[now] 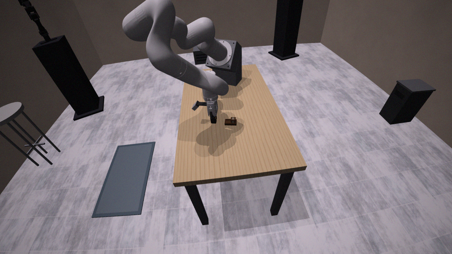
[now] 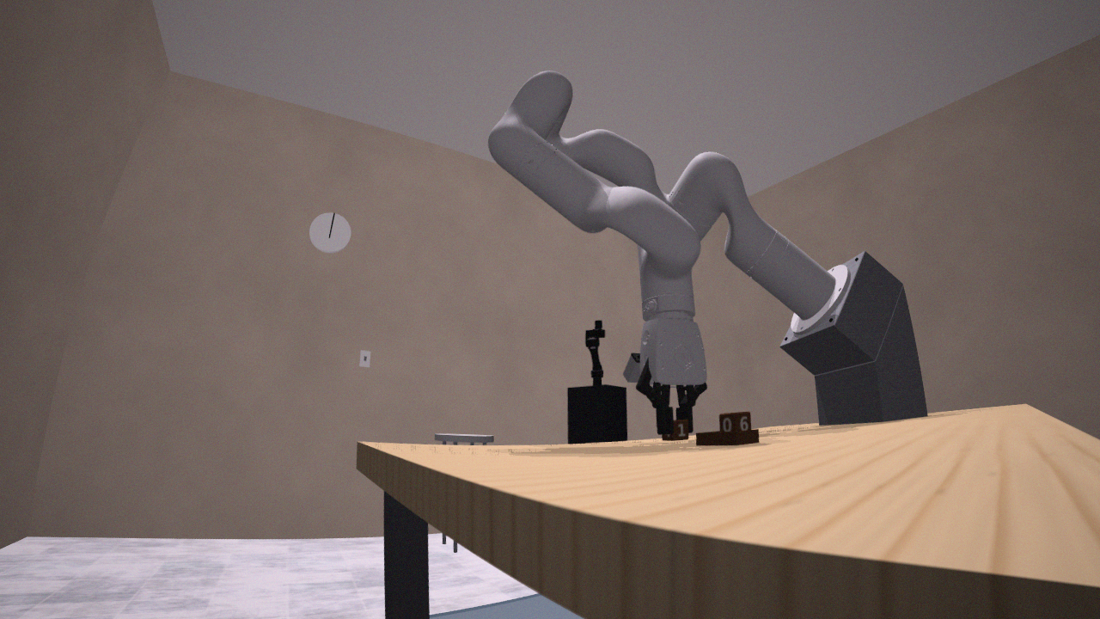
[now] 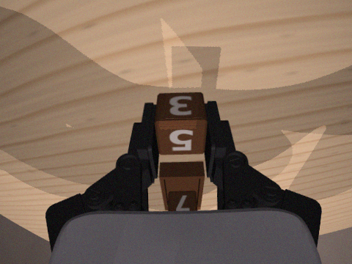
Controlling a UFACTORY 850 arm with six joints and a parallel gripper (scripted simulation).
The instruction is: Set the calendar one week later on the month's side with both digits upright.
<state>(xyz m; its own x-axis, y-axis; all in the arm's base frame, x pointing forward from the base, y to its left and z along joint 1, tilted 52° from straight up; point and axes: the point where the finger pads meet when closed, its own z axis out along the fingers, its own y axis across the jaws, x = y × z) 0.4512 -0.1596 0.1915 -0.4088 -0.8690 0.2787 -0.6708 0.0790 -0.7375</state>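
My gripper [image 1: 213,120] [image 2: 676,427] [image 3: 180,118] is shut on a brown date cube [image 2: 680,429] [image 3: 180,138]. The cube shows 3 and 5 in the wrist view and 1 in the exterior view. It is held upright, down at the table top [image 1: 240,148], just left of the tray; I cannot tell whether it touches the wood. Nearer the palm, a second brown face [image 3: 181,191] with part of a digit shows between the fingers; I cannot tell what it is. The dark brown tray [image 1: 227,123] [image 2: 709,439] lies flat on the table. A brown block [image 1: 233,119] [image 2: 734,422] reading 0 and 6 stands in it.
The arm's dark base [image 1: 229,67] [image 2: 864,346] stands at the table's far end. A stool [image 1: 12,113], black pillars [image 1: 67,78] and a dark box [image 1: 406,101] stand on the floor around the table. A grey mat [image 1: 126,180] lies left of it.
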